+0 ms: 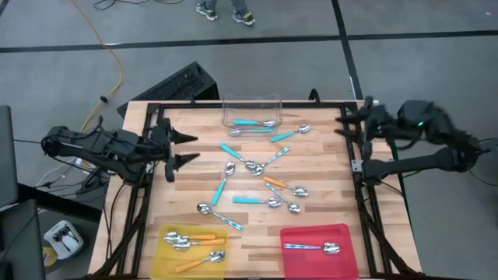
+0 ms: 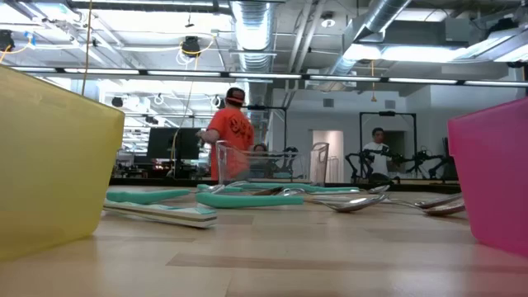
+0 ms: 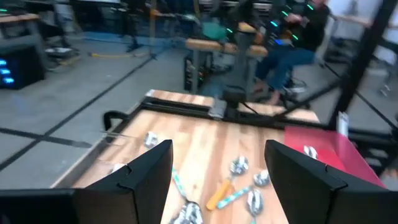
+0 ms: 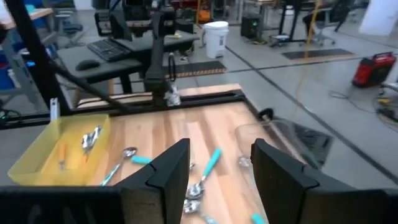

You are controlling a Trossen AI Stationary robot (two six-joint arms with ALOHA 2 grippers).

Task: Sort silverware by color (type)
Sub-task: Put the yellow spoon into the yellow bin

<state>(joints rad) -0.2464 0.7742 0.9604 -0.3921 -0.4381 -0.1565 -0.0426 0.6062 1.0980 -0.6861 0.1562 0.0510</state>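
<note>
High view: left pincer (image 1: 184, 149) part open, empty.

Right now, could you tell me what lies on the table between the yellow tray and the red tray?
In the high view, only bare wood separates the yellow tray from the red tray; no spoon lies there.

Silverware (image 1: 257, 183) scattered flat mid-table, teal, orange, silver handles, perhaps 3 on yellow tray (image 1: 159, 260)
</note>
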